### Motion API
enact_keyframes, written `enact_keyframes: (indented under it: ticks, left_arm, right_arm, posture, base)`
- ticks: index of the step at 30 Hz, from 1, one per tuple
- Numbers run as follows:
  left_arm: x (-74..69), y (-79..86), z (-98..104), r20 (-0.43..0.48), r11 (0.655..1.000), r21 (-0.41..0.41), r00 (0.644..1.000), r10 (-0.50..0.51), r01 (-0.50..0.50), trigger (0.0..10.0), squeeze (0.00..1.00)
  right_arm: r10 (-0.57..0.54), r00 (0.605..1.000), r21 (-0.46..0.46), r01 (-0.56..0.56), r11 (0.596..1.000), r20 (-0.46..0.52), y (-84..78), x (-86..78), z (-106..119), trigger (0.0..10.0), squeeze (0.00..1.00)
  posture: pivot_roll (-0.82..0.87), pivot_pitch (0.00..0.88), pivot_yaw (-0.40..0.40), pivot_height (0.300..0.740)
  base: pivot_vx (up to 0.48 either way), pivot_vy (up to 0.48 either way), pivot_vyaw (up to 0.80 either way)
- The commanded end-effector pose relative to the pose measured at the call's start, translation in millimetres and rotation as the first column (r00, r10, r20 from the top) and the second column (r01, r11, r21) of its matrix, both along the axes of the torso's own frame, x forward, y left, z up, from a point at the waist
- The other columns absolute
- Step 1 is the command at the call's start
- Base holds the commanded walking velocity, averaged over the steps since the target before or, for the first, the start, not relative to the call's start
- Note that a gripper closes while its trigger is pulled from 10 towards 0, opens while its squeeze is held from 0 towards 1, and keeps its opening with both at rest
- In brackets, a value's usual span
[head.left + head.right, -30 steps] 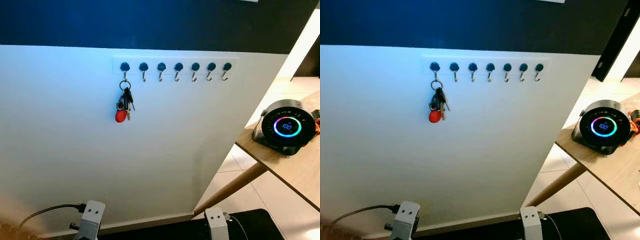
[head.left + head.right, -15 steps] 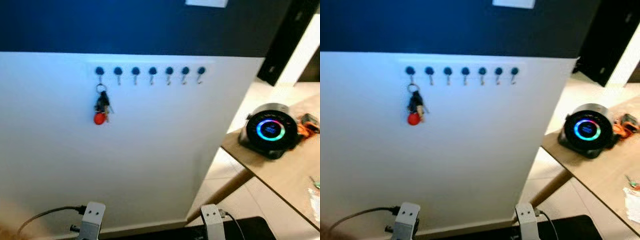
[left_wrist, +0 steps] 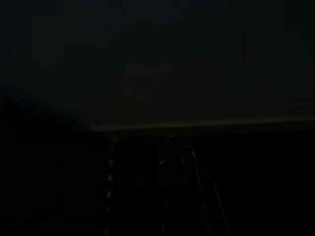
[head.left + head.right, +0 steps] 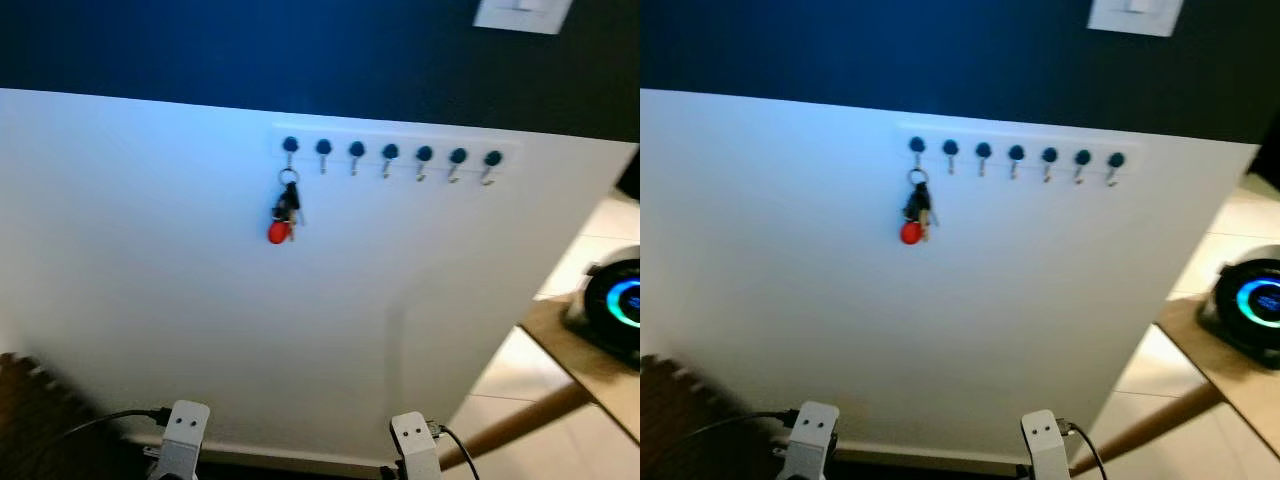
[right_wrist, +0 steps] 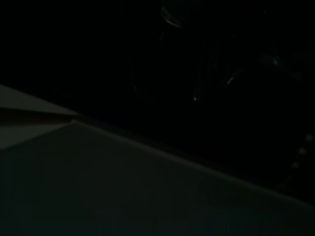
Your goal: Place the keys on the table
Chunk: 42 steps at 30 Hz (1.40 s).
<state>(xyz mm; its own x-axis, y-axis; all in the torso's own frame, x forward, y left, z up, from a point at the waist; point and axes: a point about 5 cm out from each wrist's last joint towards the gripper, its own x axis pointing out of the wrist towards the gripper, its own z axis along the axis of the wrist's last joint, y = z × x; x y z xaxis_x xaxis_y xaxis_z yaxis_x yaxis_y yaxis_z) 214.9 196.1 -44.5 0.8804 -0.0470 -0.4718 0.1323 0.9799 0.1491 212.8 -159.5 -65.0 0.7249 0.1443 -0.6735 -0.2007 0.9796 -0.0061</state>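
Note:
A bunch of keys [image 4: 285, 208] with a red fob [image 4: 278, 232] hangs from the leftmost hook of a white hook rail [image 4: 390, 152] on the white wall panel ahead. The wooden table [image 4: 592, 366] shows at the right edge, with one slanted leg running down to the floor. Both arms hang idle low down: the left arm's silver bracket [image 4: 181, 435] and the right arm's silver bracket [image 4: 413, 446] sit at the bottom edge, well below the keys. Both wrist views are very dark, with just a pale edge to make out.
A round black device with a glowing blue ring [image 4: 614, 302] stands on the table's near corner. The other hooks [image 4: 457, 158] are bare. A white switch plate [image 4: 521, 13] sits on the dark blue upper wall. A dark patch of floor [image 4: 30, 410] lies lower left.
The camera has turned left: the hooks and keys sit further right in the picture and the table has slid to the right edge. The keys still hang on their hook.

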Motion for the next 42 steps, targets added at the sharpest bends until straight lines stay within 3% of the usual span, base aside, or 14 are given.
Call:
enact_keyframes:
  ticks: [1,10,42]
  left_arm:
    - [-2.2,-0.4,-2.3,-0.018,1.000,-0.001,1.000,0.001,-0.001,10.0,0.00]
    - [-3.3,0.1,-2.6,-0.022,1.000,-0.006,1.000,-0.007,0.007,10.0,0.00]
    - [0.8,-0.6,-1.2,-0.021,1.000,0.018,1.000,0.001,0.000,10.0,0.00]
  right_arm:
    - [-0.004,1.000,-0.003,0.004,1.000,-0.012,-0.7,-3.1,-1.9,10.0,0.00]
    - [-0.008,1.000,-0.006,0.008,1.000,-0.011,-0.9,-3.6,-2.2,10.0,0.00]
    - [-0.068,0.998,0.008,0.068,0.998,0.003,-8.7,0.4,0.6,10.0,0.00]
  posture:
    - [0.13,0.001,-0.079,0.740]
    - [0.14,0.007,-0.076,0.740]
    - [0.13,0.034,-0.080,0.740]
  base:
    - [0.000,0.000,0.80]
    - [0.000,0.000,0.76]
    - [0.000,-0.009,0.00]
